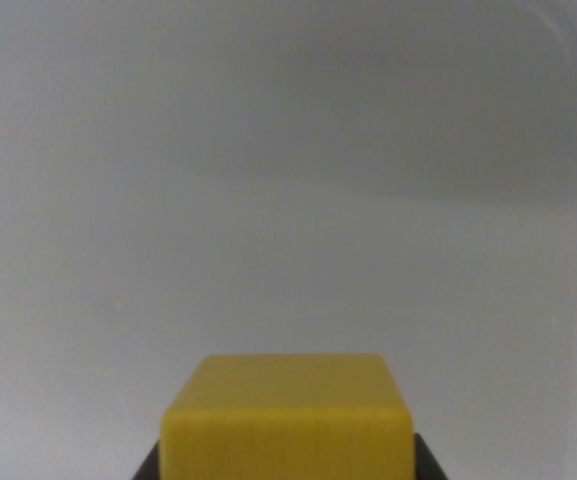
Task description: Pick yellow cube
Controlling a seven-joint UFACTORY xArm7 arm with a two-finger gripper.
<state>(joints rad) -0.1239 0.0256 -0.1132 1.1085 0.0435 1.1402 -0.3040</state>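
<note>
The yellow cube [288,415] fills the bottom middle of the wrist view, its top face and front face both showing. Small dark parts of my gripper [288,468] show at the cube's lower left and lower right, one finger [148,467] pressed flush against each side. The gripper is shut on the cube. The rest of the fingers and the cube's underside are cut off by the picture's bottom edge.
Behind the cube lies a plain, blurred pale grey surface [288,200]. A faint darker band runs across its upper part, and a soft vertical edge [573,250] shows near the wrist view's right.
</note>
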